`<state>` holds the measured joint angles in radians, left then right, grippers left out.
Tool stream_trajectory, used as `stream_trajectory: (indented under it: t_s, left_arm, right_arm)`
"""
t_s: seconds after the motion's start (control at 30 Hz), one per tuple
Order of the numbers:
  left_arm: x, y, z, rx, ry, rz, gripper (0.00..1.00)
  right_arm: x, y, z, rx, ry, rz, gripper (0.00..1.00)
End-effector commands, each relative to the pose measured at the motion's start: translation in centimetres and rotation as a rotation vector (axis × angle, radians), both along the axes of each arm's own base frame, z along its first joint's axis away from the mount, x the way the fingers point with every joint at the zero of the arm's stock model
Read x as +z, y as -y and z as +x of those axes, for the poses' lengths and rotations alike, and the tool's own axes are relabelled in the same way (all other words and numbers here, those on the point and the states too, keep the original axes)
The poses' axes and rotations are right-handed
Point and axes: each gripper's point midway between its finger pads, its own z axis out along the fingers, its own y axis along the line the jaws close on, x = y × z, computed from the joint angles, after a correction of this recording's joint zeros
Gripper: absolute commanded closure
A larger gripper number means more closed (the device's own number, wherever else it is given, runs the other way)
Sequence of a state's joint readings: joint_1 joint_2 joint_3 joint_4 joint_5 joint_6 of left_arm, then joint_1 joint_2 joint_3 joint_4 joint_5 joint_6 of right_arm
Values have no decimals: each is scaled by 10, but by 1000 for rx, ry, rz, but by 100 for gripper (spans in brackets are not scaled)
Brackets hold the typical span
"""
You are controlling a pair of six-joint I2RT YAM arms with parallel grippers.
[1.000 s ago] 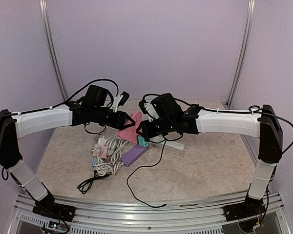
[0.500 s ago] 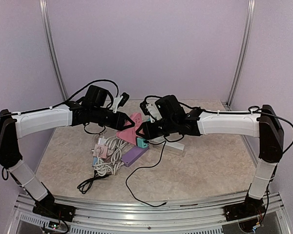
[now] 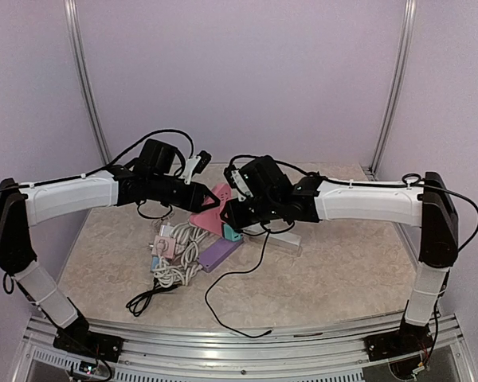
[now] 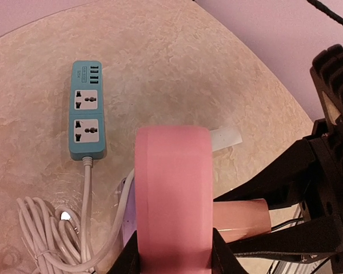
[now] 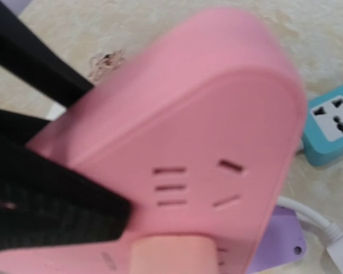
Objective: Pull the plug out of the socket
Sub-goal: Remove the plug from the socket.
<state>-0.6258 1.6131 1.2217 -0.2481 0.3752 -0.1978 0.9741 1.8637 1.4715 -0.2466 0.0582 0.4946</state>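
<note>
- The pink socket strip (image 3: 211, 208) is held up off the tabletop (image 3: 342, 270), over its middle and slightly nearer the far edge than the near one.
- The left end effector (image 3: 204, 202) is pressed onto the strip's two long sides, pinching it from the left-edge side.
- The peach plug (image 4: 240, 220) looks seated in the strip's face. The right wrist view shows its body flush against the pink plastic, with no prongs visible.
- The right end effector (image 3: 233, 213) has a black finger on either side of the plug, pinching it.
- Done so far, as I judge it: the strip is lifted and braced, and the plug is gripped.
- Left to do: the separating pull, since the plug has not come free.
- The teal strip (image 4: 87, 111) lies flat on the tabletop below, unplugged and apart from both end effectors.
- Compared with a second ago, the right wrist and forearm sit a little further toward the left edge, closer to the left arm.
- The pink strip and the left arm are where they were.
- The loop of black cable (image 3: 231, 294) near the near edge has shifted slightly.
</note>
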Motion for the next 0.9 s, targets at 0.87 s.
stream_trajectory:
  t_s: [0.87]
  left_arm:
    - [44,19,-14,-150,117,-116,100]
  right_arm:
    - [23,0,-6,119,-42,219,100]
